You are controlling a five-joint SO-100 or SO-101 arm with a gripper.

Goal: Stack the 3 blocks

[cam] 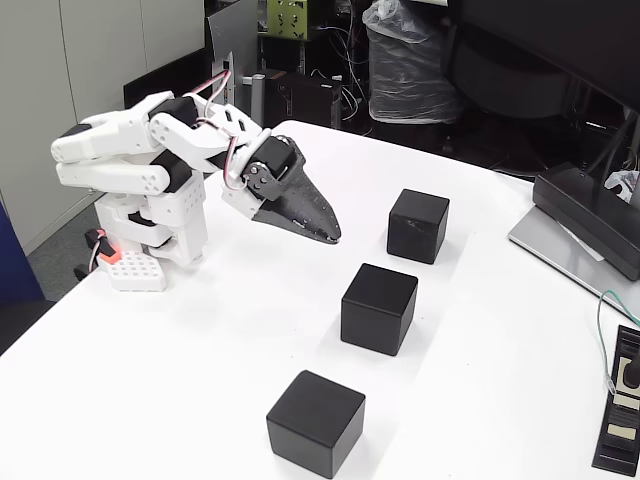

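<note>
Three matte black blocks stand apart on the white table (200, 350) in a diagonal row: the far block (418, 225), the middle block (379, 308) and the near block (315, 422). None rests on another. My white arm is folded at the left, and its dark pointed gripper (325, 233) hangs shut above the table, left of the far block and up-left of the middle one, touching neither. Nothing is between its fingers.
A black device with a slanted top (590, 215) sits at the table's right edge on a grey slab. A small black item with a label (620, 405) and a thin cable lie at the lower right. The arm's base (150, 240) stands at the left edge.
</note>
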